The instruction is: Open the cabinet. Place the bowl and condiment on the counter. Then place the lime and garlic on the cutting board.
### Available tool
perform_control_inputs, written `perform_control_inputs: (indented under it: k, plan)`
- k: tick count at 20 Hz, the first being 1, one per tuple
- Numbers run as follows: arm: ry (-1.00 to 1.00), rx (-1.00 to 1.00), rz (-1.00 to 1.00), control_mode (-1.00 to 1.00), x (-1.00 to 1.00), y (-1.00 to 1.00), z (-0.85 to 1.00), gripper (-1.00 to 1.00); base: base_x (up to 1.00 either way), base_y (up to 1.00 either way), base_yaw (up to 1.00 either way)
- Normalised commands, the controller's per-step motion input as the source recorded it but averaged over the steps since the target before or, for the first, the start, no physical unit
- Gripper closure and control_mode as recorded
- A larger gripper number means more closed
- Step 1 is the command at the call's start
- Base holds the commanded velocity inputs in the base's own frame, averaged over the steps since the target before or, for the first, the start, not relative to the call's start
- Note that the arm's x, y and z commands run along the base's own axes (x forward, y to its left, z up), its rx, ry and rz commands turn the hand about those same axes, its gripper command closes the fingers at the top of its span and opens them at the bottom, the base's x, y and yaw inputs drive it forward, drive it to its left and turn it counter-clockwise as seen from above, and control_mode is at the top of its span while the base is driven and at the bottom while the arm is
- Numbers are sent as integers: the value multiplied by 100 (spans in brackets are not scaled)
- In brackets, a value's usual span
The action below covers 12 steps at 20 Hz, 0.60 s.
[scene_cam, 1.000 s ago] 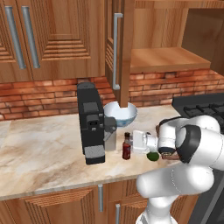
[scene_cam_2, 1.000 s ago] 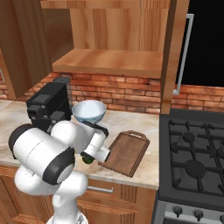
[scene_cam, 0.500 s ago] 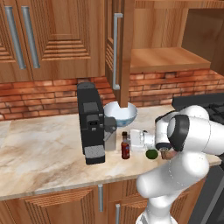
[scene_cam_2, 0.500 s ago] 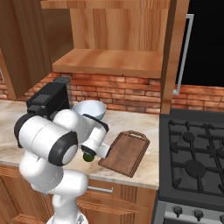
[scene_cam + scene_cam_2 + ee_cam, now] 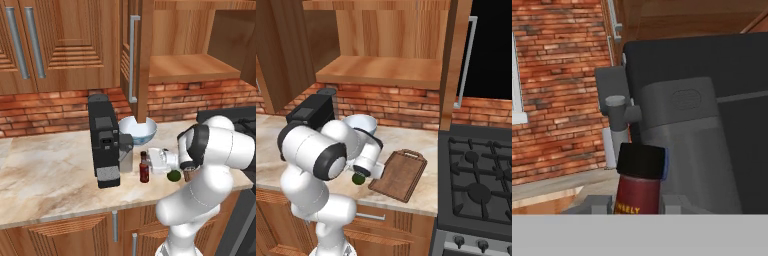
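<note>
The condiment (image 5: 144, 170), a dark red bottle with a black cap, stands on the counter (image 5: 45, 165) just right of the coffee machine. My gripper (image 5: 149, 165) reaches it level from the right. In the hand view the condiment (image 5: 639, 167) sits between the fingertips of the gripper (image 5: 636, 202), which is open around it. The bowl (image 5: 136, 131) rests behind on the counter. The lime (image 5: 173, 175) lies near the counter's front, left of the cutting board (image 5: 401, 172). The cabinet (image 5: 381, 70) stands open, its shelf bare. The garlic is hidden.
A black coffee machine (image 5: 104, 140) stands close to the left of the bottle. The open cabinet door (image 5: 145, 60) hangs edge-on above the bowl. A gas stove (image 5: 476, 175) borders the counter on the right. Closed wall cabinets (image 5: 60, 45) are on the left.
My arm's bulky upper links have swung upward and a little sideways. The hand, the bottle and the lime stay where they were.
</note>
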Motion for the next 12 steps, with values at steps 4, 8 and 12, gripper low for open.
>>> perform_control_inputs:
  k: [4, 8, 12]
  plan:
    - [-6, 0, 7, -100, -30, -3, -40, 100, 0, 0, 0]
    - [-8, 0, 7, -100, -37, -1, -37, -100, 0, 0, 0]
    - [-9, 0, 4, -100, -31, 0, -8, -100, 0, 0, 0]
